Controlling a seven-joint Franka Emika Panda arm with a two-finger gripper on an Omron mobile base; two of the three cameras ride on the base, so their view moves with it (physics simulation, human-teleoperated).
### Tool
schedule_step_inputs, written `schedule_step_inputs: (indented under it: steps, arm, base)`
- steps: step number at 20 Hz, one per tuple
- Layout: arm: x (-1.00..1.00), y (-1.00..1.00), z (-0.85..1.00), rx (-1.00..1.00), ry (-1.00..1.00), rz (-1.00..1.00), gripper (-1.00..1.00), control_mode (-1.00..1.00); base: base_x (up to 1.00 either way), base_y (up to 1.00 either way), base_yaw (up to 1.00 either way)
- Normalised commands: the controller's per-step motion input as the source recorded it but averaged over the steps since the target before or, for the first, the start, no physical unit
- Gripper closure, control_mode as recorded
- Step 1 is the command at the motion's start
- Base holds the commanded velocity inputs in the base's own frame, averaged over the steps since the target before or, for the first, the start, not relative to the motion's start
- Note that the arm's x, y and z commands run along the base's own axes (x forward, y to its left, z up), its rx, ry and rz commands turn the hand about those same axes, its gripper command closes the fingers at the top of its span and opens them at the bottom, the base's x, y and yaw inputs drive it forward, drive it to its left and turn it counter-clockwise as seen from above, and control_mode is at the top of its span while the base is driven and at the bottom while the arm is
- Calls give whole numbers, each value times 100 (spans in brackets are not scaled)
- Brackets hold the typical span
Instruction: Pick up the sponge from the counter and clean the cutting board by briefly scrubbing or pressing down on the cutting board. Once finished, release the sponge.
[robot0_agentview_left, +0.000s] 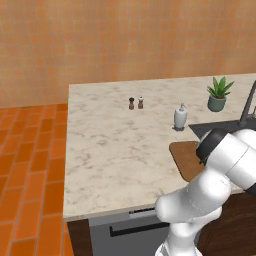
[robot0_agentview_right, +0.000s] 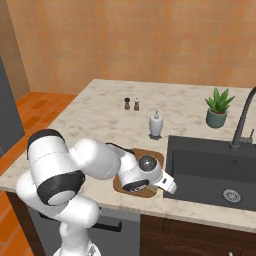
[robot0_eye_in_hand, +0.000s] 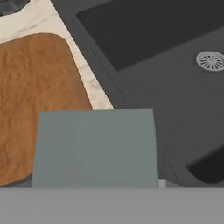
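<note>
Sponge (robot0_eye_in_hand: 95, 148) sits in front of the gripper, overlapping board (robot0_eye_in_hand: 37, 100) and sink (robot0_eye_in_hand: 175, 83); grip undeterminable.

grey-blue sponge (robot0_eye_in_hand: 95, 148) up close — plain, flat colour, beside the warm brown, softly mottled cutting board (robot0_eye_in_hand: 35, 100). counter (robot0_agentview_left: 110, 145) is beige-white marble with faint grey veins — sink basin (robot0_agentview_right: 212, 170) dark charcoal, tiled floor (robot0_agentview_left: 25, 175) orange.
</note>
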Motion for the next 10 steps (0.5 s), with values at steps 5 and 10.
schedule_step_inputs:
  steps: [5,10]
  arm:
    - [53,-2,-18,0,-5,0,100,-100]
    - [72,0,-25,0,-2,0,100,-100]
  base:
    - [0,0,0]
    - [0,0,0]
